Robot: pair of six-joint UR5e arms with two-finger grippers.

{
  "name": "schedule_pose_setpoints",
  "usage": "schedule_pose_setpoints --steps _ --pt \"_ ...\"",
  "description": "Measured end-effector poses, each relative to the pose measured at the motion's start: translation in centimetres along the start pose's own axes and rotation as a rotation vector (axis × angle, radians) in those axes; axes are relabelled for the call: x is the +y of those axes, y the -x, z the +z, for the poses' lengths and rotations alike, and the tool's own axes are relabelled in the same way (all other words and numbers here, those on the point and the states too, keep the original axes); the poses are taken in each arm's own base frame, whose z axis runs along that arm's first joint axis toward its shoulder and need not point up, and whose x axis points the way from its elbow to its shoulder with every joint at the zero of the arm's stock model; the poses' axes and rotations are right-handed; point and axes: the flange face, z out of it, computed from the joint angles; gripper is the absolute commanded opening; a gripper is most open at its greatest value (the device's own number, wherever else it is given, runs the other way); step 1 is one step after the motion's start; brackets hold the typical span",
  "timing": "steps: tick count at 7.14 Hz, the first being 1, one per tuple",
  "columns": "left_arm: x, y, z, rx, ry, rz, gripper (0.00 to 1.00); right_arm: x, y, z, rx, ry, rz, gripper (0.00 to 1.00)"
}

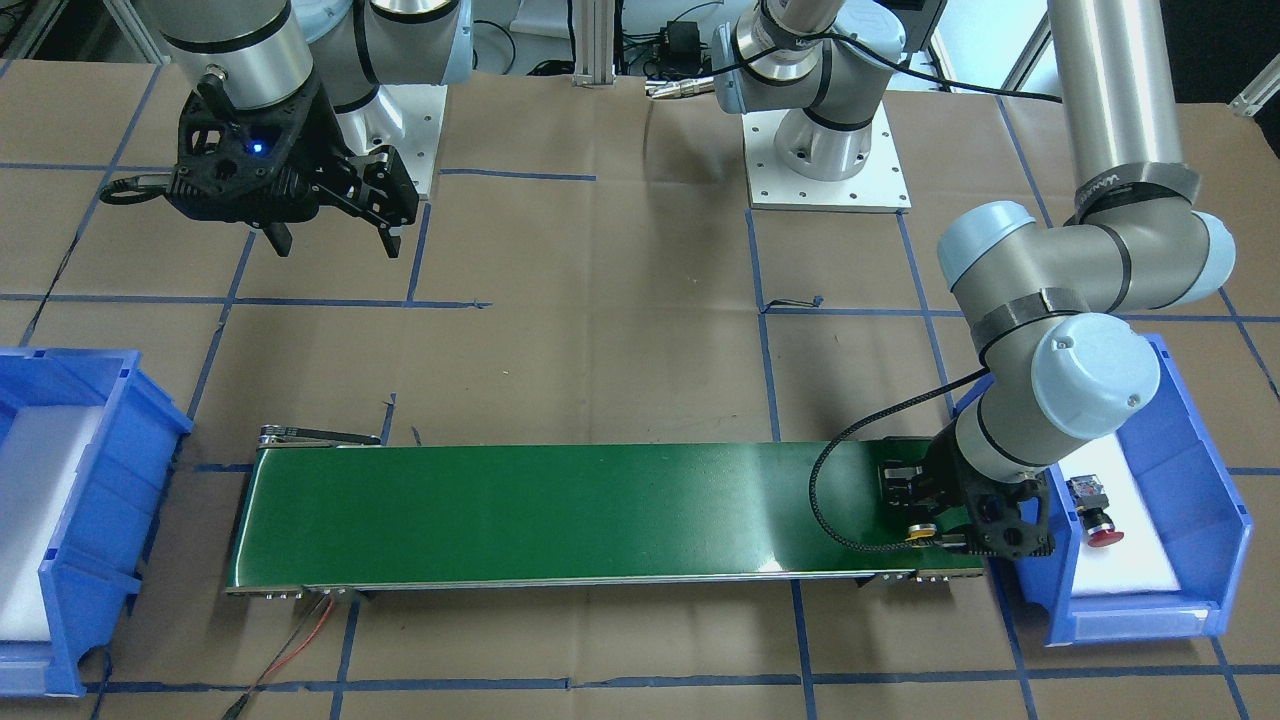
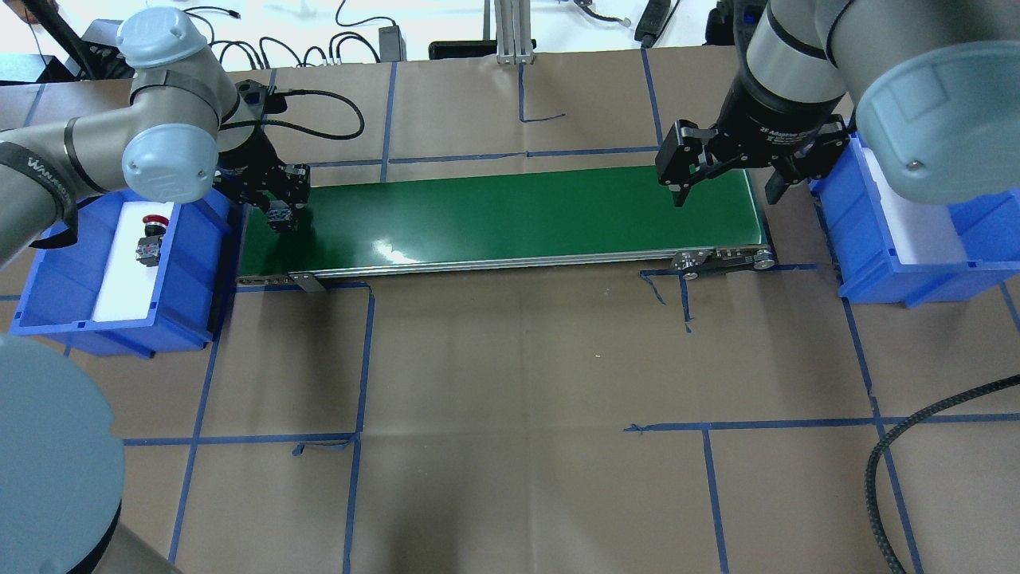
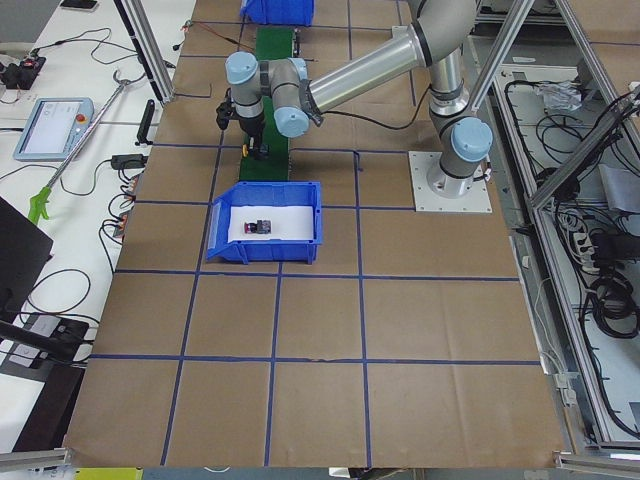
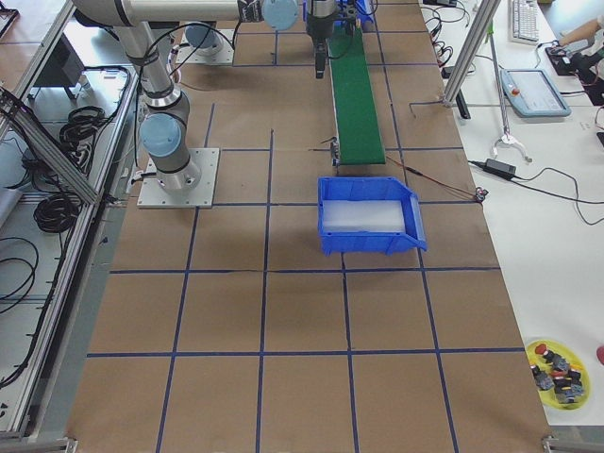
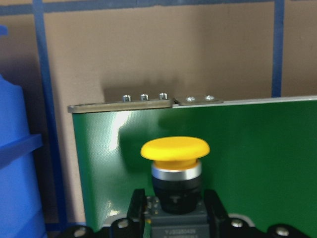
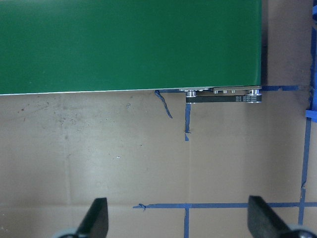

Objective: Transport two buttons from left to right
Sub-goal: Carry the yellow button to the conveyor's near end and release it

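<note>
Over the belt [image 5: 257, 148] — yellow button [image 5: 175, 148] clamped in left claw [image 5: 175, 207]

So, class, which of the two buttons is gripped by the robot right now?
The yellow-capped button: the left gripper holds it by its block over the green belt. The red-capped button lies loose in the blue bin.

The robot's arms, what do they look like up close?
The left arm and right arm are silver-grey round tubes with pale blue joint caps and black rings. The left carries a black band with white lettering and a braided black cable. Each ends in black: the left gripper and right gripper, two fingers apiece; a blue light glows on the right one.
</note>
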Motion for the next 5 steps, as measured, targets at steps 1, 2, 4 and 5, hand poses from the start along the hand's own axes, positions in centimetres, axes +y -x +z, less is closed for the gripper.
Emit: schedule_pose_setpoints --steps 1,2,4,5 --pt "0.5 -0.2 0.9 0.004 0.014 -0.033 1.0 0.0 0.0 0.0 0.0 0.001 0.001 1.0" --pt "1.0 -0.4 1.3 0.005 0.016 -0.07 1.0 -0.1 -0.2 0.0 0.0 0.0 0.003 1.0" --pt "1.1 -0.6 -1.1 0.001 -0.031 -0.093 1.0 -0.2 -0.4 0.0 0.0 0.001 0.007 1.0" --pt "1.4 -0.6 -3.4 -0.002 -0.059 -0.091 1.0 -0.3 -0.4 0.1 0.0 0.002 0.008 1.0"
